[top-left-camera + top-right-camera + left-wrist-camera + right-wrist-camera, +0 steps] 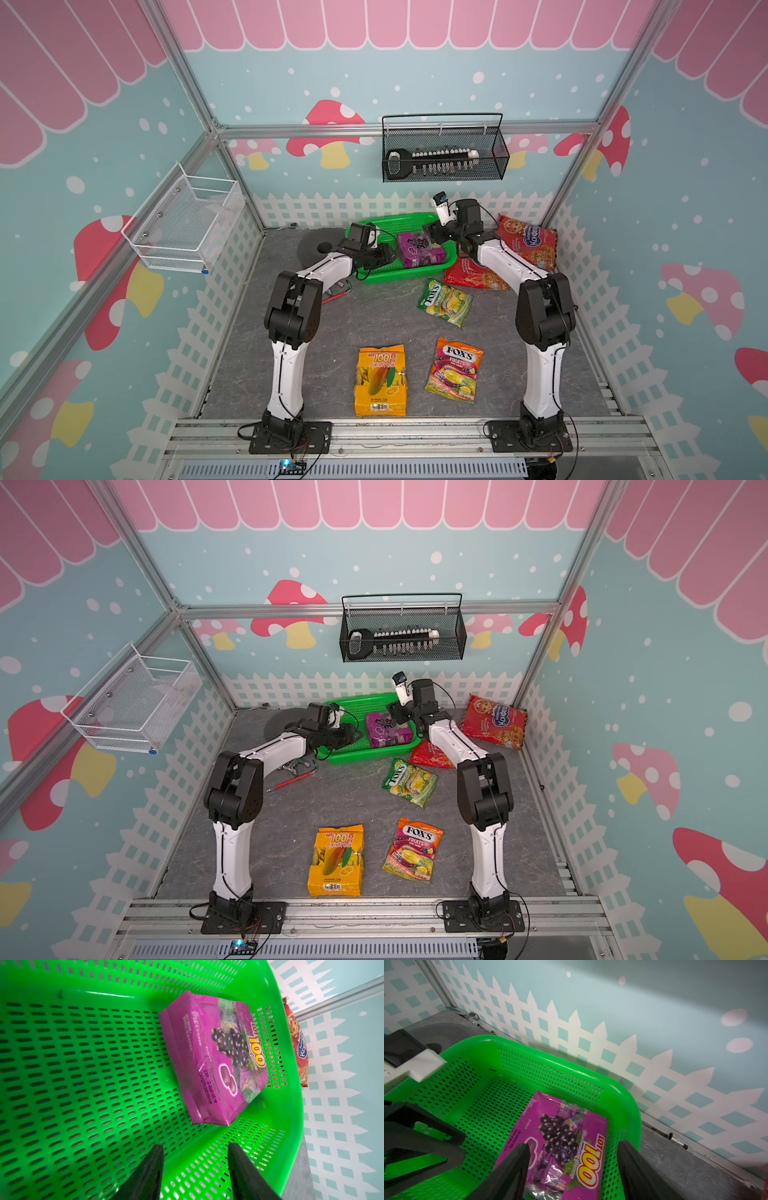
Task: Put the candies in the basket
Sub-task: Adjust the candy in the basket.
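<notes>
So the grey stone-look table [374,320] is carrying everything, and the bright green perforated plastic basket [392,224] is sitting at the middle of its far edge. A big red cookie-face bag [528,245] is sitting in the far right corner. A second red bag [465,276] is lying just beside the basket, partly under the right arm.

The orange "100" pack [380,380] and orange Fox's bag [455,370] are lying by the near edge, and the green-yellow Fox's bag [444,301] is lying mid-table. Only the purple "100" pack [417,249] is lying inside the basket, at its right end.

The right tool [574,1145] is hovering over that pack, jaws wide apart, gripping nothing. The left tool [194,1145] is sitting at the basket's left end with jaws partly apart, and I can't tell if it's pinching the wall.

What's worrying me is a low finger snagging that crinkly film on the way out. A tug from the left could also be sliding the light basket around.
</notes>
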### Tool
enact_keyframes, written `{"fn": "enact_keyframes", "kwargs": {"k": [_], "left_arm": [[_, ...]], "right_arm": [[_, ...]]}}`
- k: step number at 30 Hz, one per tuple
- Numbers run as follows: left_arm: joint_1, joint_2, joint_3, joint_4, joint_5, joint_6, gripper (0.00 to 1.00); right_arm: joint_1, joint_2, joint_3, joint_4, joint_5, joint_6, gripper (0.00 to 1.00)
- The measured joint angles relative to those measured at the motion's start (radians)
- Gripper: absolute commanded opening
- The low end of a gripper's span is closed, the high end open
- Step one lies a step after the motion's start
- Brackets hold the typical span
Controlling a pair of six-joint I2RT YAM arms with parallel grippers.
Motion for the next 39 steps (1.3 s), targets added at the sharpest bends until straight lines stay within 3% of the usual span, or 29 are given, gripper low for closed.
{"fn": "enact_keyframes", "kwargs": {"k": [9,15,21,30,36,39], "left_arm": [[0.061,-0.229,-0.199,0.000,-0.016,-0.036,0.54],[0.072,-0.344,-0.302,0.000,-0.126,-0.032,0.55],[0.080,-0.358,-0.347,0.000,-0.247,-0.016,0.55],[0.080,-0.358,-0.368,0.014,-0.335,0.009,0.55],[0.079,-0.358,-0.381,0.007,-0.341,0.009,0.55],[0.077,-0.358,-0.384,0.007,-0.337,0.009,0.55]], "right_arm": [[0.124,0.137,0.101,-0.076,0.106,0.099,0.72],[0.149,0.258,0.208,-0.157,0.206,0.135,0.65],[0.163,0.375,0.348,-0.221,0.328,0.153,0.65],[0.190,0.497,0.537,-0.239,0.533,0.122,0.60],[0.184,0.562,0.619,-0.204,0.586,0.092,0.61],[0.180,0.563,0.631,-0.203,0.572,0.090,0.66]]}}
